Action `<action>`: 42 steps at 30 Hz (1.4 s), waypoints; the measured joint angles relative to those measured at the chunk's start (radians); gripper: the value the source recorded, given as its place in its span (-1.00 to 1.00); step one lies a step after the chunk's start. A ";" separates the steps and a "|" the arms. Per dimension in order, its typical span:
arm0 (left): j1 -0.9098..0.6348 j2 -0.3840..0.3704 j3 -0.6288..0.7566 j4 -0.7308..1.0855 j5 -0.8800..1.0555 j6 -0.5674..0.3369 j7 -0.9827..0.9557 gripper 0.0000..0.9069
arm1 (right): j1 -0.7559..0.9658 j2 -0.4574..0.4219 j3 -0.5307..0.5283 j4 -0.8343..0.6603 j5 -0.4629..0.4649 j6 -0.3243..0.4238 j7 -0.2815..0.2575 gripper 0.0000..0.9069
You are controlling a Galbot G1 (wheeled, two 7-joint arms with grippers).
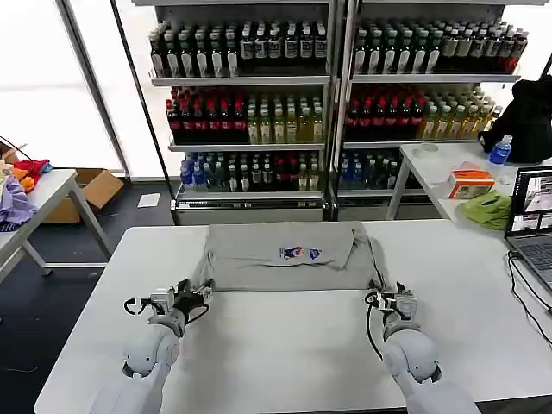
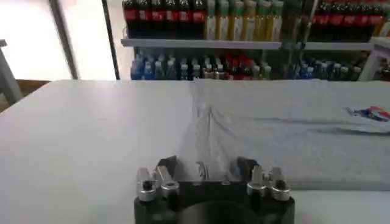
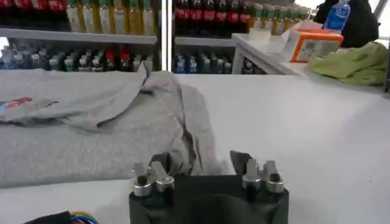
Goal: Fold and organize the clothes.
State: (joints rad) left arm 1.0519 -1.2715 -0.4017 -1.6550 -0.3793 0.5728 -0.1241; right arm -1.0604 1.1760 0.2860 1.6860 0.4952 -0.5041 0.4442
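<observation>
I have the grey shirt (image 1: 280,256) flat on the table (image 1: 285,345), my left hand (image 1: 191,296) and right hand (image 1: 385,300) closed on its near corners. A one-layer pinch could drag the fold askew.

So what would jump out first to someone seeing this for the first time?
Probably the light grey shirt spread flat across the far half of the white table, its small multicoloured chest print facing up. Next, the two robot hands at the shirt's near edge: the left hand at its left corner, the right hand at its right corner. Behind the table, tall shelves packed with bottled drinks form the backdrop.
</observation>
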 measured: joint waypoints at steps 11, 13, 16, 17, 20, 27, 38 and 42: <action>0.033 -0.006 0.013 -0.027 0.011 -0.016 0.015 -1.00 | -0.025 0.001 -0.002 0.011 -0.002 0.017 -0.002 -1.00; 0.037 -0.009 0.016 -0.032 0.011 -0.023 0.020 -1.00 | -0.030 -0.001 0.001 0.017 -0.005 0.020 -0.004 -1.00; 0.046 -0.009 0.016 -0.043 0.011 -0.033 0.026 -1.00 | -0.040 -0.005 0.004 0.033 -0.009 0.022 -0.005 -1.00; 0.049 -0.008 0.015 -0.047 0.011 -0.035 0.025 -1.00 | -0.043 -0.007 0.006 0.039 -0.010 0.022 -0.005 -1.00; 0.060 -0.001 0.010 -0.065 0.008 -0.037 0.022 -1.00 | -0.058 -0.013 0.014 0.070 -0.012 0.017 -0.004 -1.00; 0.127 0.027 -0.012 -0.178 0.002 -0.036 0.006 -1.00 | -0.108 -0.032 0.036 0.198 -0.018 0.005 0.016 -1.00; 0.383 0.064 -0.092 -0.451 -0.002 -0.041 -0.027 -0.98 | -0.307 -0.046 0.066 0.431 -0.056 0.007 0.080 -1.00; 0.499 0.083 -0.133 -0.537 -0.013 -0.043 -0.033 -0.98 | -0.420 -0.051 0.080 0.499 -0.082 0.024 0.093 -1.00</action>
State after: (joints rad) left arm 1.5509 -1.1883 -0.5345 -2.1925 -0.3918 0.5300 -0.1575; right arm -1.4807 1.1252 0.3663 2.1854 0.4134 -0.4803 0.5377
